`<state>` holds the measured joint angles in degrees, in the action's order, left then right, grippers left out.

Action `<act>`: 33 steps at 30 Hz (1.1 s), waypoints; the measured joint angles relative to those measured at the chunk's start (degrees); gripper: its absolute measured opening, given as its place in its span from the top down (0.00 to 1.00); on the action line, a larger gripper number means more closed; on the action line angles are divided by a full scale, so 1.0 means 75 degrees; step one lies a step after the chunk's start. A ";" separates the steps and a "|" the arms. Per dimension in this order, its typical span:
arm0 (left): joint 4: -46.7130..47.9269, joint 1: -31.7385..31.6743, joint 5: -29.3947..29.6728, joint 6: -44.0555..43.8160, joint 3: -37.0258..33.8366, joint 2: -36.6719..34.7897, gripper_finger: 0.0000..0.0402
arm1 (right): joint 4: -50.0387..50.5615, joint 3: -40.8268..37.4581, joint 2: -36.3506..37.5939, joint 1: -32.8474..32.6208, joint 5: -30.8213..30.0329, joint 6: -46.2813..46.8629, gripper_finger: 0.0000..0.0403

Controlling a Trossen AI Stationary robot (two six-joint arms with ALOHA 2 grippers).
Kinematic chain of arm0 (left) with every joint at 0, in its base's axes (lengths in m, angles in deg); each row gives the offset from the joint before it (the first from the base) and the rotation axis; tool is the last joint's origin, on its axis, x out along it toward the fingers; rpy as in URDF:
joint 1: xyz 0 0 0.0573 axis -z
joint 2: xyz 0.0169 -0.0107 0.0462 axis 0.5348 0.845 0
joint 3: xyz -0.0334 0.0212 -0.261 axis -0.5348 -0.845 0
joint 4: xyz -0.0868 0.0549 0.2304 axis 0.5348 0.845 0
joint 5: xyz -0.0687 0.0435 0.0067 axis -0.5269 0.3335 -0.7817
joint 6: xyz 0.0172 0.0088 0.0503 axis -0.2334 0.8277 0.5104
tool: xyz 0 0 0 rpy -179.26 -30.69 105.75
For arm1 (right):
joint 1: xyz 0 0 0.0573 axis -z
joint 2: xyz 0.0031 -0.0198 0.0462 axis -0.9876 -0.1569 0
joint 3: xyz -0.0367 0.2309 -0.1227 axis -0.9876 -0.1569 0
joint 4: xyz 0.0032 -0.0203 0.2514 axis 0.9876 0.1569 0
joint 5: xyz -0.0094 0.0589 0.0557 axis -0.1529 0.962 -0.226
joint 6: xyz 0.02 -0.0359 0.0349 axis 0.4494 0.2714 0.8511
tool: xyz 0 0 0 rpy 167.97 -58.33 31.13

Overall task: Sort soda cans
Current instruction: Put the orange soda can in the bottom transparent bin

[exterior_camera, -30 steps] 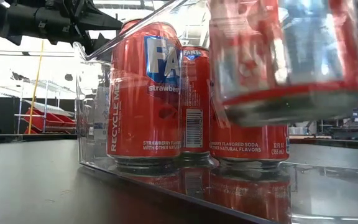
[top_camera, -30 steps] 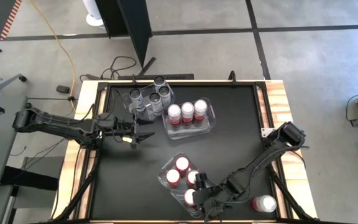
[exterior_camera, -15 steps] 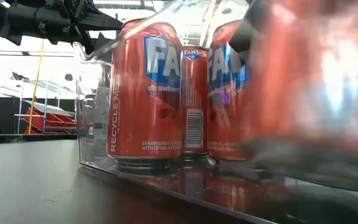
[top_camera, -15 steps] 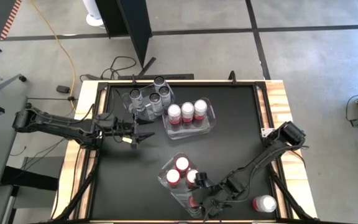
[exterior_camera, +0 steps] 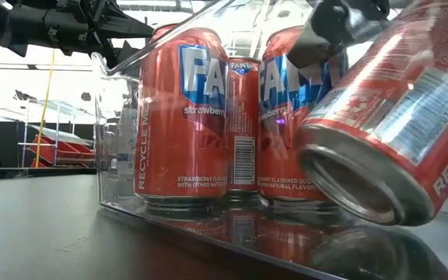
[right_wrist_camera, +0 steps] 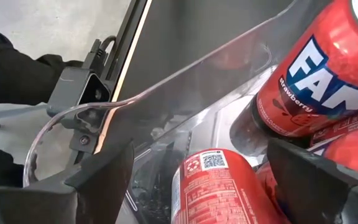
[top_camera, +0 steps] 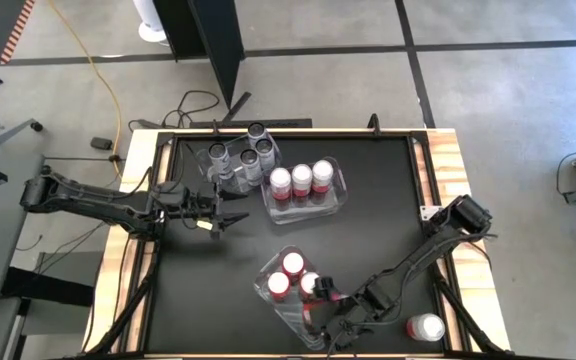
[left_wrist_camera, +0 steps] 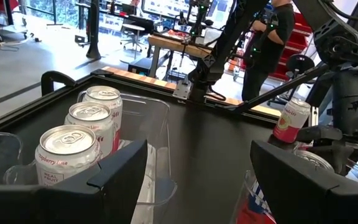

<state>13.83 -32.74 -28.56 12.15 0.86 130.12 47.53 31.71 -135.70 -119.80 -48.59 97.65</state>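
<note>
A: Which way does the tilted red strawberry soda can (exterior_camera: 387,124) lie?

B: Its long axis slants, with its silver base low and toward the low camera, in the near clear plastic rectangular bin (top_camera: 268,297) on the black surface (top_camera: 378,210) beside three upright red cans (exterior_camera: 181,117).

A: And the right end effector (top_camera: 320,322)?

B: Spread wide around that can; contact is unclear, and its top end is cut off.

A: The left end effector (top_camera: 230,212)?

B: Open and empty, near the far bins.
</note>
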 joint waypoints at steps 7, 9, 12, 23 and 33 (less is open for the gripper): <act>0.0001 0.0000 0.0000 -0.0010 0.0000 0.0000 0.30 | 0.0030 0.0000 -0.0006 -0.0003 0.0003 0.0061 0.10; 0.0000 0.0000 -0.0001 -0.0010 0.0000 -0.0001 0.30 | 0.0030 0.0000 -0.0006 -0.0003 0.0003 0.0064 0.11; 0.0002 0.0000 -0.0003 -0.0010 0.0000 -0.0001 0.30 | 0.0030 0.0000 -0.0006 -0.0003 0.0003 0.0064 0.11; 0.0003 0.0000 -0.0177 -0.0038 0.0000 0.0000 0.30 | 0.2531 0.1168 -0.0009 -0.0195 0.0016 -0.0046 0.13; 0.0007 0.0000 -0.0184 -0.0022 0.0000 0.0001 0.30 | 0.3881 0.1425 -0.0009 0.0010 0.0987 0.0195 0.13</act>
<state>13.89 -32.74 -29.94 11.98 0.86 130.14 76.64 42.40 -135.77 -119.73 -41.19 99.11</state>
